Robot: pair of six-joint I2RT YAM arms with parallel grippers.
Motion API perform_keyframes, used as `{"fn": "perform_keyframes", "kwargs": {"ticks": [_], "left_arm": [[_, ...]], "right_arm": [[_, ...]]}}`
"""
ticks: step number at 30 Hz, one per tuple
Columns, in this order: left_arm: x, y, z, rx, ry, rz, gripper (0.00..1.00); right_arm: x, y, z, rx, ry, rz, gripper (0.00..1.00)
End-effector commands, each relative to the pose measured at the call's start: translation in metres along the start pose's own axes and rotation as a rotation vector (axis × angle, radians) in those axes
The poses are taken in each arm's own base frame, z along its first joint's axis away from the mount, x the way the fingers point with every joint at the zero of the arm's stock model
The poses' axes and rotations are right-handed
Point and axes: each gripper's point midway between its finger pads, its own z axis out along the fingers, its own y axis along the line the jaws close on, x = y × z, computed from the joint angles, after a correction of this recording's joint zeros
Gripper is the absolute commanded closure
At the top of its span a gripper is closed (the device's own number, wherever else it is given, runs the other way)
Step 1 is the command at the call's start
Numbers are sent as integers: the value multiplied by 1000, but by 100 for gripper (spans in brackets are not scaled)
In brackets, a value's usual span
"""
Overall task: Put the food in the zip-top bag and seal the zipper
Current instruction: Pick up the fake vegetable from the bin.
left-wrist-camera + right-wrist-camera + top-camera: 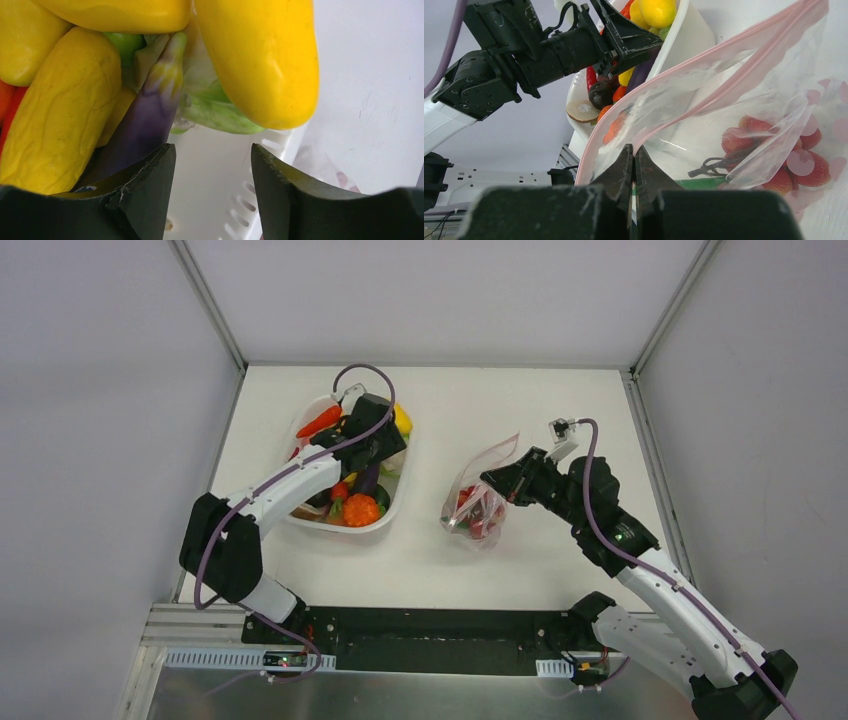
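Observation:
The clear zip-top bag stands mid-table with red lychees inside; its pink zipper runs along the open mouth. My right gripper is shut on the bag's near mouth edge and holds it up. My left gripper is open and empty, above the white tub, over the tub's bare floor next to a purple eggplant, a thick, rounded yellow fruit and a yellow corn-like piece. From above, the left gripper sits over the food, near an orange pumpkin and red chilli.
The white tub has slotted walls close on the right of my left fingers. The two arms face each other across a gap of bare white table. Grey walls enclose the table on three sides.

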Motion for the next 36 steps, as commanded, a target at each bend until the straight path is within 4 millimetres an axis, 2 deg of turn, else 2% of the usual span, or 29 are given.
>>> {"fn": "perform_keyframes", "kwargs": {"ticks": [1,12,17,22,25,30,36], "left_arm": [[-4,-8,13,-13,-76,-62,42],[23,8,49,-90,-112,-57,41],[29,8,55,-127,-169,-24,41],[39,22,59,-164,-174,-19,44],[45,29,59,-169,-175,-15,55],[51,34,59,-179,-171,19,61],[48,34,55,-169,-187,32,94]], "right_arm": [[-5,6,-1,-22,-14,0,100],[-1,3,-2,-12,-4,1,99],[1,0,-3,-5,-1,3,99],[2,-1,-5,1,0,3,99],[2,-3,-6,7,-4,5,99],[2,-2,-5,4,1,5,99],[4,-3,-5,5,4,7,98]]}}
